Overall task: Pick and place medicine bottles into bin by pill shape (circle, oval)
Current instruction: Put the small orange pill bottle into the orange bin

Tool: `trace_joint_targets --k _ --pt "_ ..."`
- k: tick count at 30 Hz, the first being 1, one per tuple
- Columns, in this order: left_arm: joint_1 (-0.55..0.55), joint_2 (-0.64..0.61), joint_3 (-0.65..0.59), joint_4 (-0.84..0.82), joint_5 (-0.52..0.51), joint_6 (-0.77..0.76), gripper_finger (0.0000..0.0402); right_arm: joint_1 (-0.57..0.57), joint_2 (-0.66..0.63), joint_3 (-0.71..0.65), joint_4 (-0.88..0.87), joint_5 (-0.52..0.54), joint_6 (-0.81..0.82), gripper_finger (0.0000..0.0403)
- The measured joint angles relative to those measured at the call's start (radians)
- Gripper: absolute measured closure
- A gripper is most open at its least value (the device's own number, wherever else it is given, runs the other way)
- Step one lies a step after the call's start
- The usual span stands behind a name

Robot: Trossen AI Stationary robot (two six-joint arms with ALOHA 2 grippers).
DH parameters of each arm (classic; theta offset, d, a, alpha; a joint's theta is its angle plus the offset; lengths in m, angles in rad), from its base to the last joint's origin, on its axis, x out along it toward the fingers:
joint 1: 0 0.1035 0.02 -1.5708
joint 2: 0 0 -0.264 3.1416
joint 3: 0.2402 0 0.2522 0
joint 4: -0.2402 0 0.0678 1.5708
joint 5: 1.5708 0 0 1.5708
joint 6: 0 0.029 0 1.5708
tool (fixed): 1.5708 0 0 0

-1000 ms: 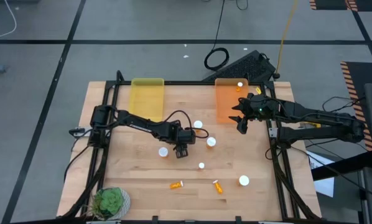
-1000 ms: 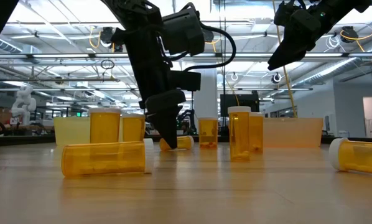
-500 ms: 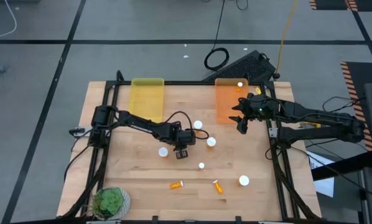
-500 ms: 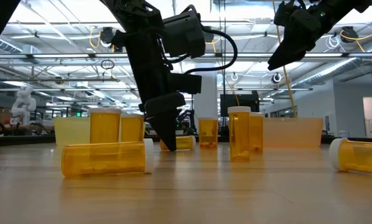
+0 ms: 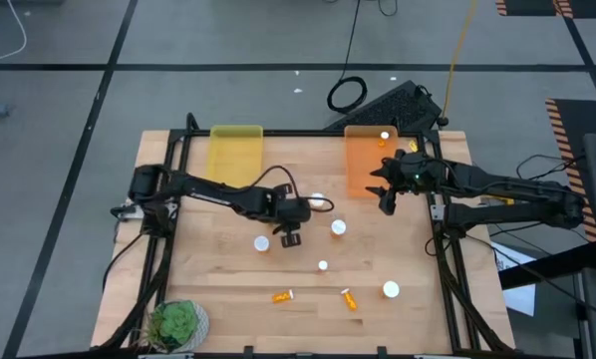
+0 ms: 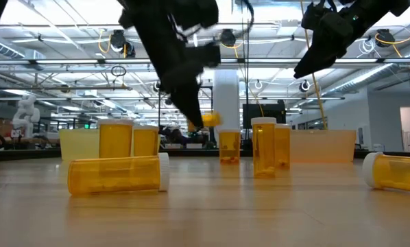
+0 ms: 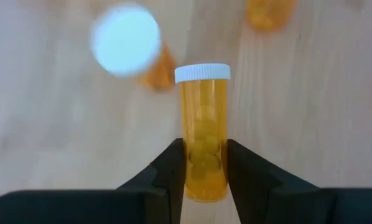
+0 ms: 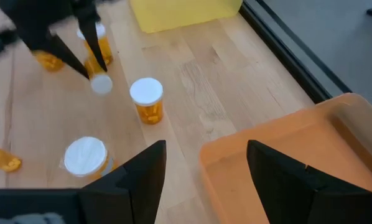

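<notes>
Orange and translucent, one medicine bottle (image 7: pixel 203 134) with a white cap sits pinched between the two dark fingers of the left gripper (image 5: pixel 290 231), above the middle of the wooden table (image 5: pixel 198 269) and clear of its surface in the low view. Other bottles (image 5: pixel 337 227) stand or lie around the middle and toward the near edge. The yellow bin (image 5: pixel 236 158) and the orange bin (image 5: pixel 364 160) sit at the far edge. The right gripper (image 5: pixel 385 199) hangs beside the orange bin, near the right edge, with its fingers spread and nothing between them.
</notes>
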Motion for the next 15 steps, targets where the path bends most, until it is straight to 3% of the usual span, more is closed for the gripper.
trace_joint_targets --k 7,15 --pt "0.0 -0.152 0.001 0.023 -0.092 0.084 0.0296 0.002 0.012 -0.023 0.113 -0.025 0.022 0.0183" --pt "0.0 -0.212 0.003 0.138 -0.088 0.185 0.0295 0.114 0.093 -0.023 0.28 -0.054 0.015 0.0183"
